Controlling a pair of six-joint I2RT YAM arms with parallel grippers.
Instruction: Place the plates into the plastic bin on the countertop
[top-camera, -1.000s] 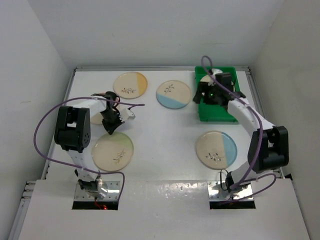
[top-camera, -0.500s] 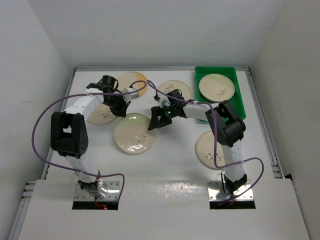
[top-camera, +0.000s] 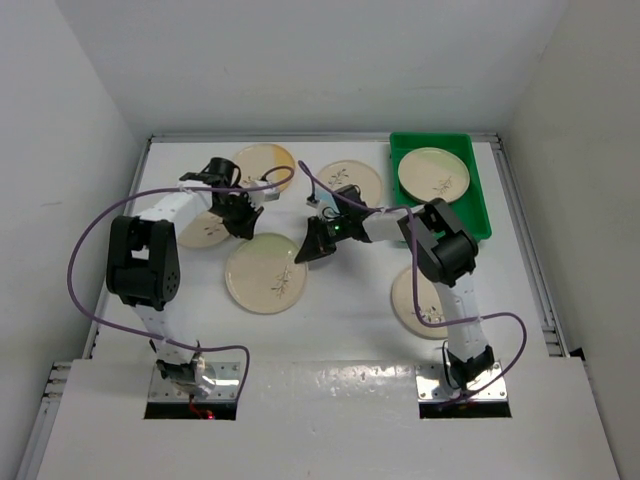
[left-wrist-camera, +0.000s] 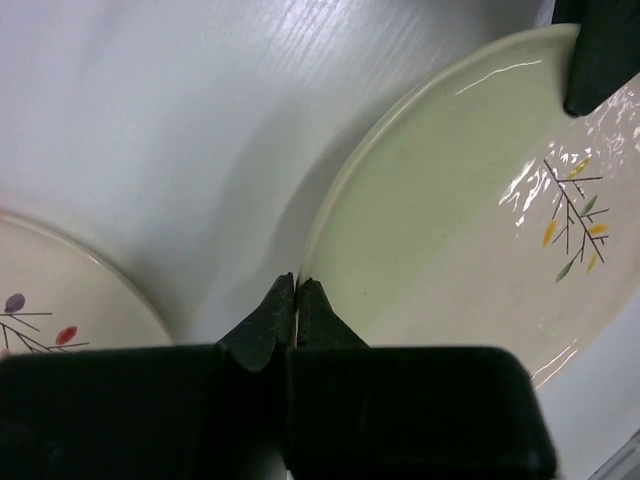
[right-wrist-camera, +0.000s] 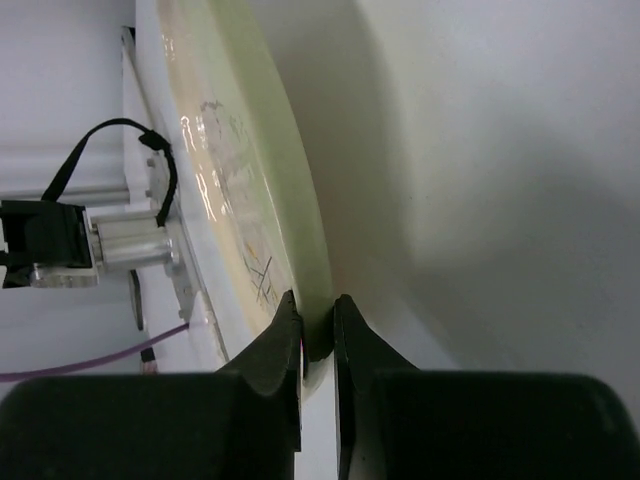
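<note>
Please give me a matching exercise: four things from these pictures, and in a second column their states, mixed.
1. round cream plate with pale green segment
2. round cream plate with yellow segment
3. shallow bright green plastic bin
4. left hand

a. shut on a plate's rim
b. gripped by the right hand
c. holds one cream plate
d. lies flat, ungripped

Pairs: 1-b, 2-d, 3-c, 4-a

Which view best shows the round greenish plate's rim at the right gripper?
Right wrist: the right gripper clamps the rim of the round greenish plate close up. Top external shows the plate small; left wrist, its face.
</note>
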